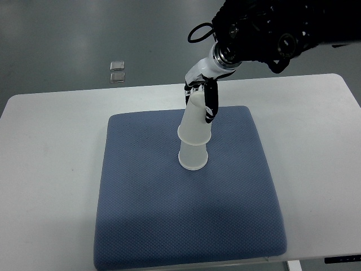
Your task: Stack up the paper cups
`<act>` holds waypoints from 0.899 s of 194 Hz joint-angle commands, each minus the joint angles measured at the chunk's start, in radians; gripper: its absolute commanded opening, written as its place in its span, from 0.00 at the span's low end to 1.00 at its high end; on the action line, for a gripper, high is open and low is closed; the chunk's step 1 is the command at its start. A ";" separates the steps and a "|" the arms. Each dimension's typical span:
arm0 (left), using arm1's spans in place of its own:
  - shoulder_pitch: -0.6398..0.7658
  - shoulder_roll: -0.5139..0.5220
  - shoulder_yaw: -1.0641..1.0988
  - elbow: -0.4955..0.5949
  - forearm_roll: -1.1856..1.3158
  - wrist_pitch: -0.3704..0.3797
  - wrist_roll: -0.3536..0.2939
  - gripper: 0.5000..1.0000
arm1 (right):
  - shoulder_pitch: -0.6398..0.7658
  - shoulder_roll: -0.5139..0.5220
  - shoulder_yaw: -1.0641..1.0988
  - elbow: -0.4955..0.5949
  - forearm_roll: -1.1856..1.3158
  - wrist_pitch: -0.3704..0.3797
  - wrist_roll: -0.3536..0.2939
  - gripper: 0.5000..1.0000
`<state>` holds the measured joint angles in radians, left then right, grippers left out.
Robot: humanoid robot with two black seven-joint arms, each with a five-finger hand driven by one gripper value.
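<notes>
One white paper cup stands upside down on the blue mat (146, 214); my right hand holds another upside down above it. The lower cup (193, 158) rests on the mat near its middle. The upper cup (196, 121) is held over it, tilted slightly, hiding its top part. My right hand (202, 101) comes in from the upper right on a black arm and its dark fingers (211, 104) are curled around the upper cup's narrow end. The left arm does not show.
The mat lies on a white table (51, 147) whose far edge runs across the upper part of the picture. Two small clear squares (117, 70) lie on the grey floor beyond the table.
</notes>
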<state>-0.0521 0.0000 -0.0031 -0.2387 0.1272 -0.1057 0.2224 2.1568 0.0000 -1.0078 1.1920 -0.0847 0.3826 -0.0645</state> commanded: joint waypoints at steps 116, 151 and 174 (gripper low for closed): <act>0.000 0.000 0.000 -0.001 0.000 0.000 0.000 1.00 | -0.071 0.000 -0.002 -0.002 -0.004 -0.065 -0.001 0.70; 0.000 0.000 0.000 0.001 0.000 0.000 0.000 1.00 | -0.081 0.000 -0.002 -0.002 -0.003 -0.077 -0.001 0.71; 0.001 0.000 0.002 -0.001 0.000 0.000 0.000 1.00 | -0.084 0.000 -0.002 -0.002 -0.003 -0.077 -0.001 0.72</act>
<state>-0.0520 0.0000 -0.0027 -0.2391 0.1272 -0.1060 0.2224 2.0739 0.0000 -1.0094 1.1904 -0.0879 0.3061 -0.0660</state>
